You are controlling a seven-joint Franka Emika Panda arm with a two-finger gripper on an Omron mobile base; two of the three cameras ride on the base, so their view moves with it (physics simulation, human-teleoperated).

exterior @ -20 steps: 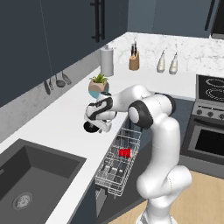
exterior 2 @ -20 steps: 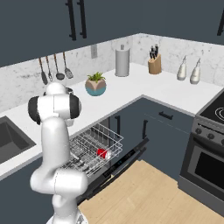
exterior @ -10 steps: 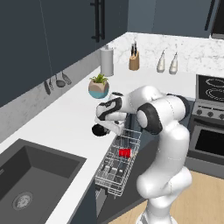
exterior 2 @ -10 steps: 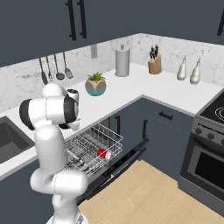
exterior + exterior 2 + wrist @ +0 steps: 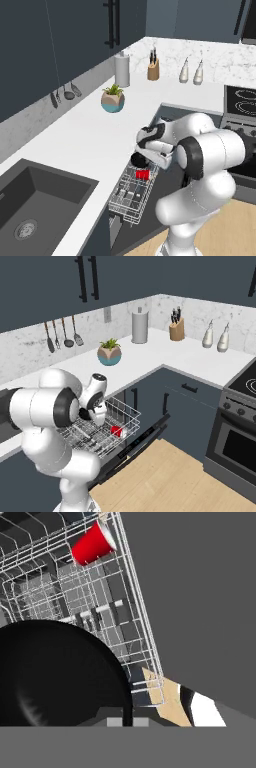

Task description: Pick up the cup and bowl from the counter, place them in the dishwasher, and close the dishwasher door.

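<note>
Small shallow round black bowl [image 5: 139,160] clamped in the claw [image 5: 142,156], hanging over the pulled-out white wire rack [image 5: 131,192] of the open dishwasher. Small red tapered cup [image 5: 93,544] lying on its side inside that rack, apart from the bowl.

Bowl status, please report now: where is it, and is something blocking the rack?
Gripper shut on the bowl, over the dishwasher rack. Cup lies in the rack. Nothing blocking visible.

White rounded arm, dark joints
</note>
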